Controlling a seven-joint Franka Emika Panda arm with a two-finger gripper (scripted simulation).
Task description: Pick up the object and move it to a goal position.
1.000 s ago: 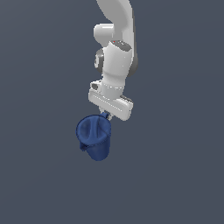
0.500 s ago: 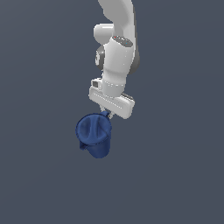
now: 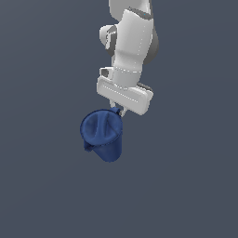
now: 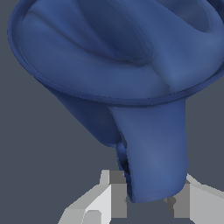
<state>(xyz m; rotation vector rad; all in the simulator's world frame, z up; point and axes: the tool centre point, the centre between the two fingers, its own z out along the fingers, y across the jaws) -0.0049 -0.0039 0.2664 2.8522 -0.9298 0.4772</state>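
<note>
The dark blue pitcher hangs below my white arm in the exterior view, its wide lidded rim up and tilted toward the camera, its narrow base down. My gripper is shut on the pitcher at its handle, on the exterior view's right side. In the wrist view the pitcher fills most of the picture, and its handle runs down between my two pale fingers, which close on it from both sides. Whether the pitcher rests on a surface cannot be told.
Plain dark grey-blue ground lies all around, with no edges or other objects in view.
The arm and the pitcher have shifted slightly upward together. The grip has not changed.
</note>
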